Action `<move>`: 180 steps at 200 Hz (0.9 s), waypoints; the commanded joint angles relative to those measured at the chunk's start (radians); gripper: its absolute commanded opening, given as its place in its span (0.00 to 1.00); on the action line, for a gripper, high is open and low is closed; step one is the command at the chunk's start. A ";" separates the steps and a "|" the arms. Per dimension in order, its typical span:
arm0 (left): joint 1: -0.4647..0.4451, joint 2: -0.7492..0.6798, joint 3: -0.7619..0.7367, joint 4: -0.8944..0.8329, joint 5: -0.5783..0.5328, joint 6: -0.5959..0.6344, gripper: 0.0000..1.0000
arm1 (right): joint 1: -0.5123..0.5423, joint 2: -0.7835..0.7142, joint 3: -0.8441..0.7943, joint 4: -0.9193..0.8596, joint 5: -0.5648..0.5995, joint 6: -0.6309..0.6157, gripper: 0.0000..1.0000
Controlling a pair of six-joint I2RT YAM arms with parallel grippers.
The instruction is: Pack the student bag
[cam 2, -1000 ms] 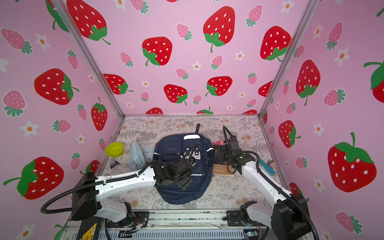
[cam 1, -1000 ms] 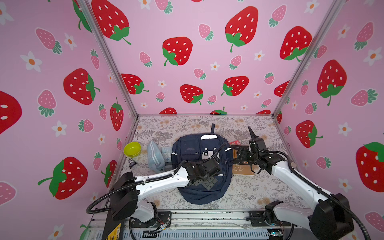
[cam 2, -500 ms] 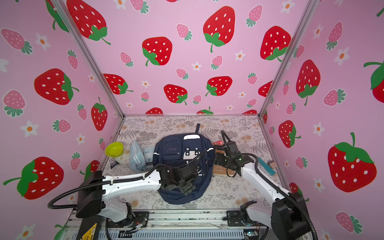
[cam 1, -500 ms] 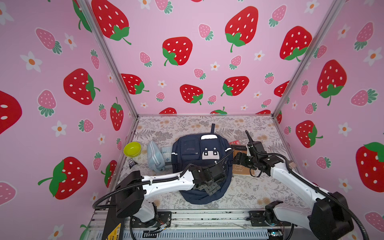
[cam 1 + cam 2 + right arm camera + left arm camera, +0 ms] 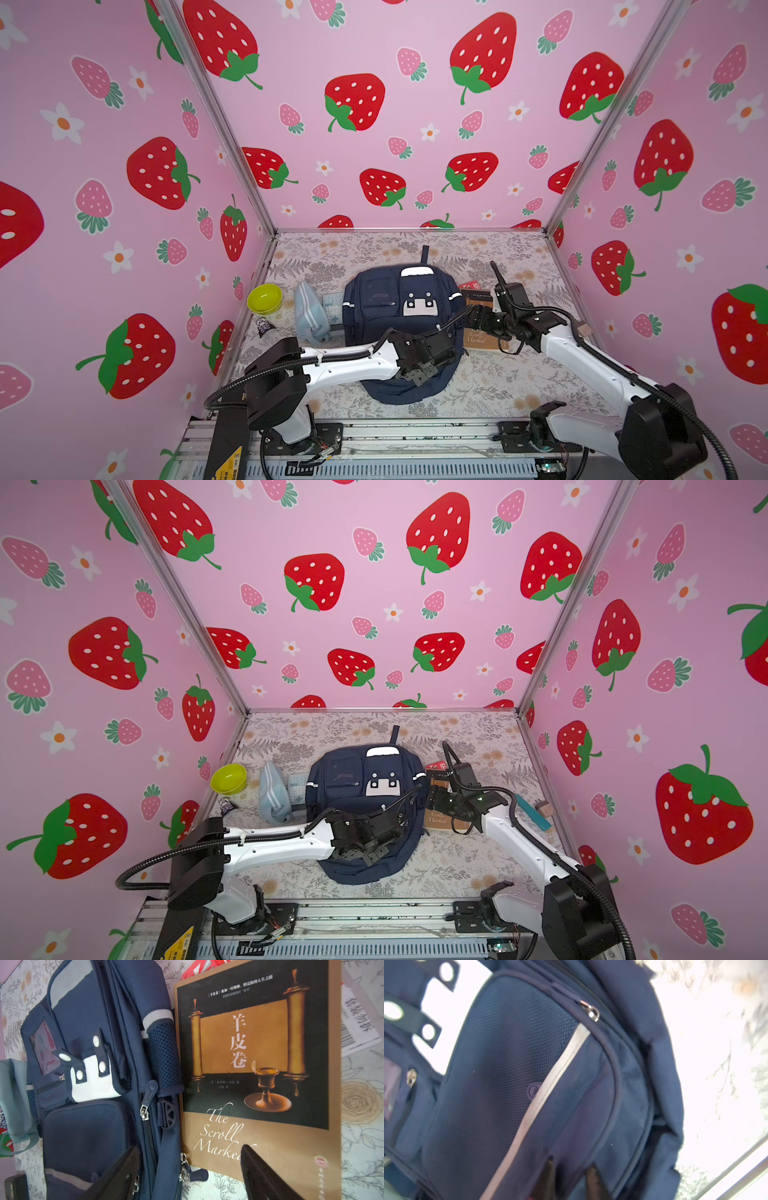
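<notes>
The navy student bag lies flat in the middle of the floral table, white face patch up. My left gripper presses down on its near lower front. In the left wrist view its two fingertips stand close together with a fold of the bag's fabric pinched between them. My right gripper hangs open over the bag's right edge. Its fingers straddle the zip pulls without touching them.
A brown book lies against the bag's right side, with a red packet behind it. Left of the bag are a light blue pouch, a calculator and a yellow-green bowl. A teal bar lies by the right wall.
My left gripper has slid toward the near end of the bag and its jaws have closed onto the fabric. The right gripper has shifted slightly toward the bag's right edge.
</notes>
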 commanded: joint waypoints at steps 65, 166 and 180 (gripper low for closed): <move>0.045 -0.179 0.006 0.152 -0.112 0.160 0.00 | 0.007 -0.103 -0.057 0.142 -0.110 -0.006 0.77; 0.334 -0.444 -0.078 0.238 0.385 0.130 0.00 | -0.004 -0.439 -0.258 0.560 -0.240 -0.162 0.77; 0.369 -0.458 -0.079 0.237 0.437 0.118 0.00 | -0.025 -0.367 -0.239 0.583 -0.352 -0.172 0.72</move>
